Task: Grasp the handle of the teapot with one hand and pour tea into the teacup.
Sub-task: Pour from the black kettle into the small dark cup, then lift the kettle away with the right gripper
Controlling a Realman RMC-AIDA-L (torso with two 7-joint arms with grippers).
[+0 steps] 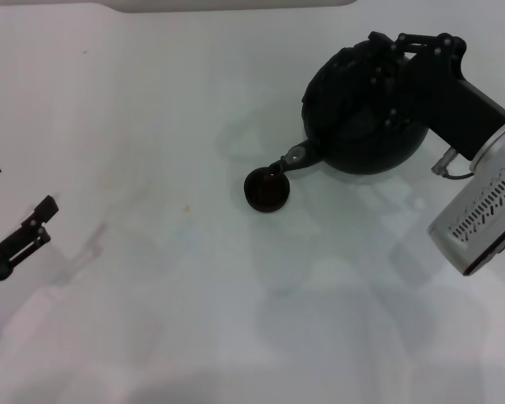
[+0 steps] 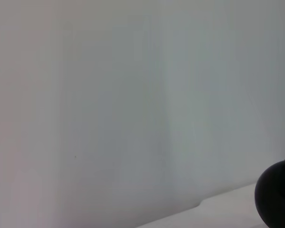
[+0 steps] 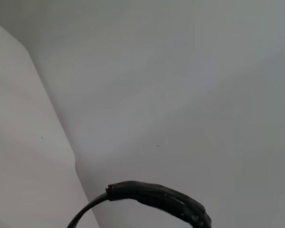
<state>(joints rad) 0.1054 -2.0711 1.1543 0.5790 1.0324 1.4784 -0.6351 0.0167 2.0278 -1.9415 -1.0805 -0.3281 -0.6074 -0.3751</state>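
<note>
The teapot sits toward two o'clock on the white counter in the head view, tipped so that its spout points down to about eight o'clock and hangs right over the rim of the teacup. The cup stands just off the pot's lower flank, near the counter's middle. The pour looks to be under way or about to start, though no stream can be made out.

The right pincer reaches in from four o'clock and lies across the pot's top, clamped on the handle, whose ridged black arch shows in the right wrist view.

To do this well, I would tilt slowly about the spout tip, keeping it over the cup's centre. The cup is tiny and would fill fast, so ease back early.

The left pincer rests at nine o'clock, fingers apart, idle.
</note>
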